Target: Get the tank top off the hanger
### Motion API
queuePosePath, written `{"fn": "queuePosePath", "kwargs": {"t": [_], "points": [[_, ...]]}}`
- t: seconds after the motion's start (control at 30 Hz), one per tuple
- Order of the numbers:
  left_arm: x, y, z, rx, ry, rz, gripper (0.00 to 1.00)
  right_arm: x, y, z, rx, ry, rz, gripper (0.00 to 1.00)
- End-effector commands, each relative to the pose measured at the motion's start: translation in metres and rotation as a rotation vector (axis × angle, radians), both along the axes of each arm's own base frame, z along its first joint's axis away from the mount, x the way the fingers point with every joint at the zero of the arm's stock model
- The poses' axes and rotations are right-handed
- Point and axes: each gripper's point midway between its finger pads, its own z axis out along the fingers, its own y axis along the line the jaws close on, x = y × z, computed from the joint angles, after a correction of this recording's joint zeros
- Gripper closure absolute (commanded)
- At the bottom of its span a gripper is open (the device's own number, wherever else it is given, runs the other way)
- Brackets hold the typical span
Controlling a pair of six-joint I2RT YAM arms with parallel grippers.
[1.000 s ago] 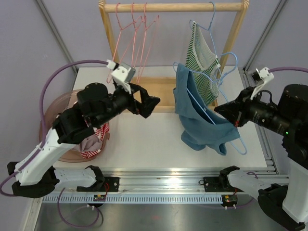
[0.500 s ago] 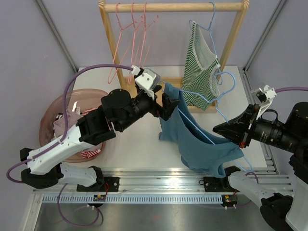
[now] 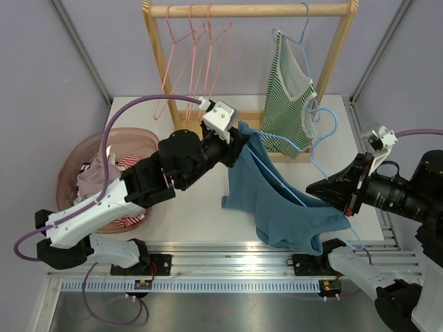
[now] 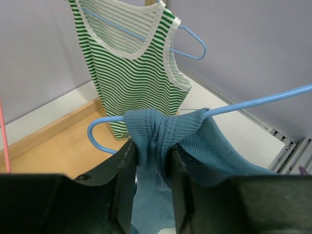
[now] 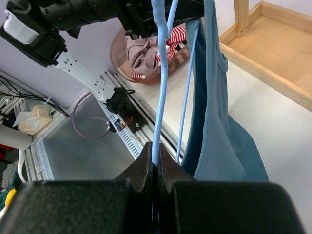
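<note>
A blue tank top (image 3: 277, 204) hangs on a light blue wire hanger (image 3: 275, 178) held in the air over the table, off the rack. My left gripper (image 3: 239, 140) is at the hanger's left end, shut on the bunched shoulder fabric of the blue tank top (image 4: 157, 127); in the left wrist view its fingers (image 4: 124, 165) press the cloth from both sides, just below the hanger (image 4: 253, 101). My right gripper (image 3: 313, 188) is shut on the hanger's wire (image 5: 161, 87) at the right, with the blue tank top (image 5: 214, 122) draped beside it.
A green striped tank top (image 3: 287, 97) hangs on another blue hanger on the wooden rack (image 3: 249, 10) at the back. Several pink hangers (image 3: 197, 48) hang at the rack's left. A pink basket (image 3: 73, 159) of clothes sits at the table's left.
My left gripper swung right to the tank top's shoulder and shut on the fabric. The right gripper drew the hanger and the blue tank top a little toward the front.
</note>
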Motion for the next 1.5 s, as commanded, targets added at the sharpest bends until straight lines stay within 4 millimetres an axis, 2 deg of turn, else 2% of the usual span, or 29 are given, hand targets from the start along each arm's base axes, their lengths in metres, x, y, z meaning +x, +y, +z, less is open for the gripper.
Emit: {"fn": "queuePosePath", "kwargs": {"t": [0.0, 0.07, 0.13, 0.33, 0.37, 0.5, 0.6, 0.63, 0.7, 0.73, 0.77, 0.8, 0.83, 0.87, 0.9, 0.93, 0.97, 1.03, 1.07, 1.13, 1.17, 1.2, 1.23, 1.27, 1.3, 1.33, 1.43, 1.47], "points": [[0.009, 0.019, 0.011, -0.045, -0.021, 0.098, 0.75, 0.016, 0.0, 0.005, -0.006, -0.067, -0.027, 1.0], [0.013, 0.036, 0.008, -0.044, -0.01, 0.169, 0.88, 0.021, 0.001, -0.004, -0.03, -0.058, -0.024, 1.0], [0.018, 0.055, 0.004, -0.035, -0.002, 0.256, 0.93, 0.022, 0.003, -0.013, -0.052, -0.043, -0.003, 1.0], [0.034, 0.115, -0.01, -0.062, 0.079, 0.445, 1.0, 0.008, 0.006, -0.029, -0.103, -0.049, 0.088, 1.0], [0.044, 0.129, -0.013, -0.093, 0.106, 0.492, 1.0, 0.003, 0.005, -0.03, -0.108, -0.068, 0.103, 1.0], [0.052, 0.151, -0.021, -0.127, 0.157, 0.522, 1.0, -0.008, 0.0, -0.028, -0.103, -0.119, 0.122, 1.0], [0.052, 0.148, -0.025, -0.132, 0.181, 0.496, 1.0, -0.007, -0.005, -0.021, -0.104, -0.202, 0.095, 1.0], [0.049, 0.141, -0.029, -0.128, 0.194, 0.456, 1.0, -0.003, -0.006, -0.021, -0.105, -0.214, 0.077, 1.0], [0.044, 0.13, -0.031, -0.128, 0.205, 0.387, 1.0, -0.001, -0.007, -0.004, -0.051, -0.321, 0.052, 1.0], [0.035, 0.116, -0.033, -0.138, 0.215, 0.288, 1.0, 0.005, -0.001, -0.014, -0.04, -0.316, 0.068, 1.0], [0.029, 0.109, -0.033, -0.146, 0.215, 0.235, 1.0, 0.0, -0.001, 0.011, 0.04, -0.453, 0.063, 1.0], [0.024, 0.103, -0.034, -0.154, 0.22, 0.191, 1.0, -0.004, 0.003, 0.016, 0.092, -0.476, 0.084, 1.0], [0.014, 0.093, -0.033, -0.172, 0.227, 0.113, 1.0, 0.005, 0.011, 0.001, 0.106, -0.47, 0.1, 1.0], [0.007, 0.089, -0.037, -0.18, 0.241, 0.074, 1.0, -0.006, 0.009, 0.029, 0.211, -0.604, 0.101, 1.0], [0.001, 0.085, -0.04, -0.174, 0.251, 0.034, 1.0, -0.007, 0.01, 0.035, 0.258, -0.635, 0.102, 1.0], [-0.012, 0.073, -0.039, -0.18, 0.256, -0.065, 1.0, 0.003, 0.018, 0.023, 0.298, -0.589, 0.106, 1.0], [-0.024, 0.067, -0.049, -0.157, 0.259, -0.132, 1.0, -0.004, 0.015, 0.047, 0.383, -0.694, 0.11, 1.0], [-0.049, 0.053, -0.056, -0.124, 0.254, -0.279, 1.0, 0.002, 0.021, 0.053, 0.463, -0.677, 0.12, 1.0], [-0.06, 0.047, -0.065, -0.083, 0.238, -0.335, 1.0, 0.007, 0.025, 0.065, 0.502, -0.693, 0.127, 1.0], [-0.076, 0.042, -0.093, -0.017, 0.262, -0.401, 1.0, 0.014, 0.029, 0.076, 0.553, -0.686, 0.13, 1.0], [-0.084, 0.039, -0.103, 0.007, 0.268, -0.436, 1.0, 0.015, 0.03, 0.089, 0.605, -0.708, 0.141, 1.0], [-0.091, 0.039, -0.124, 0.038, 0.293, -0.461, 1.0, 0.017, 0.03, 0.096, 0.635, -0.728, 0.135, 1.0], [-0.097, 0.037, -0.133, 0.052, 0.307, -0.489, 1.0, 0.019, 0.028, 0.1, 0.666, -0.74, 0.123, 1.0], [-0.1, 0.038, -0.141, 0.062, 0.321, -0.484, 1.0, 0.019, 0.023, 0.111, 0.707, -0.782, 0.099, 1.0], [-0.097, 0.041, -0.151, 0.072, 0.341, -0.444, 1.0, 0.031, 0.015, 0.118, 0.739, -0.776, 0.018, 1.0], [-0.086, 0.05, -0.164, 0.077, 0.369, -0.349, 1.0, 0.034, 0.008, 0.127, 0.733, -0.81, -0.039, 1.0], [-0.07, 0.069, -0.18, 0.096, 0.385, -0.195, 1.0, 0.073, -0.006, 0.113, 0.638, -0.756, -0.252, 1.0], [-0.067, 0.073, -0.181, 0.089, 0.398, -0.161, 1.0, 0.076, -0.009, 0.107, 0.631, -0.754, -0.28, 1.0]]}}
